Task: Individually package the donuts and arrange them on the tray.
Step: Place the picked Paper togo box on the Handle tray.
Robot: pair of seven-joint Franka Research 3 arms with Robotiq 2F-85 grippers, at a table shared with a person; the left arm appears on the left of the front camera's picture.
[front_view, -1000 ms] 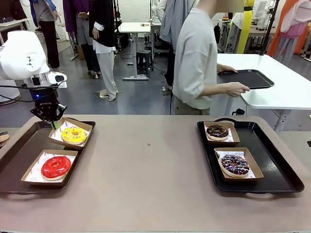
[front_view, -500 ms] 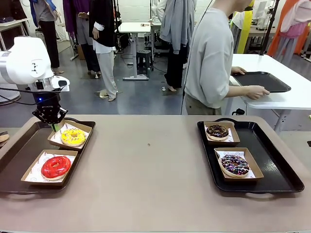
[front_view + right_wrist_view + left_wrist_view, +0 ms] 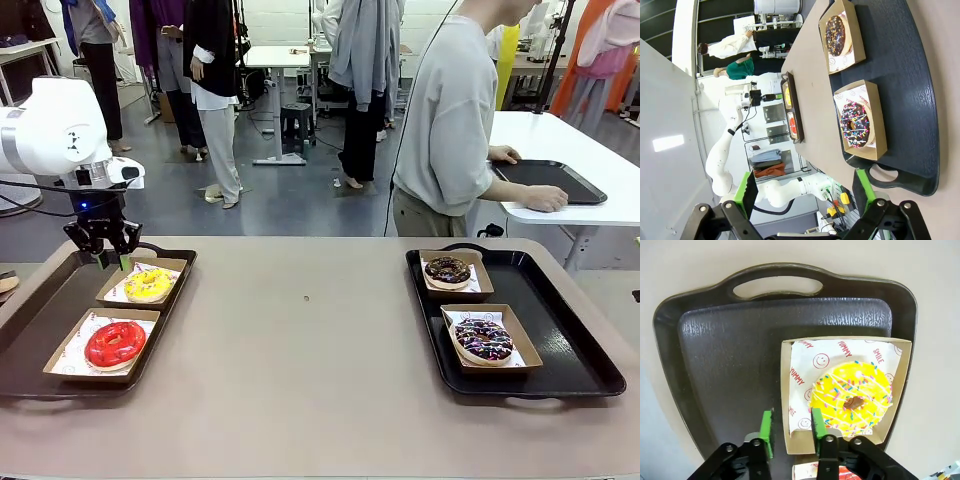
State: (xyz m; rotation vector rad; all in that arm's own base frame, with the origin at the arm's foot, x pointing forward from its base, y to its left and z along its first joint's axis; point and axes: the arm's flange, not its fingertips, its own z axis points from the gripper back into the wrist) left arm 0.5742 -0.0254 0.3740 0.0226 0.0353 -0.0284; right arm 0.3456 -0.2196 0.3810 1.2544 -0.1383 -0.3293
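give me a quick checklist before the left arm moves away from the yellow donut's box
1. Yellow donut seated in its box: ok.
2. Left hand let go of box wall: ok, fingers straddle it but have opened.
3. Box inside the left tray: ok.
4. Red donut boxed on same tray: ok.
5. Right hand open, holding nothing: ok.
6. Person's hands away from our table: ok.

We see bright, even overhead light, soft shadows, sharp focus, and wide-angle bending at wrist-view edges
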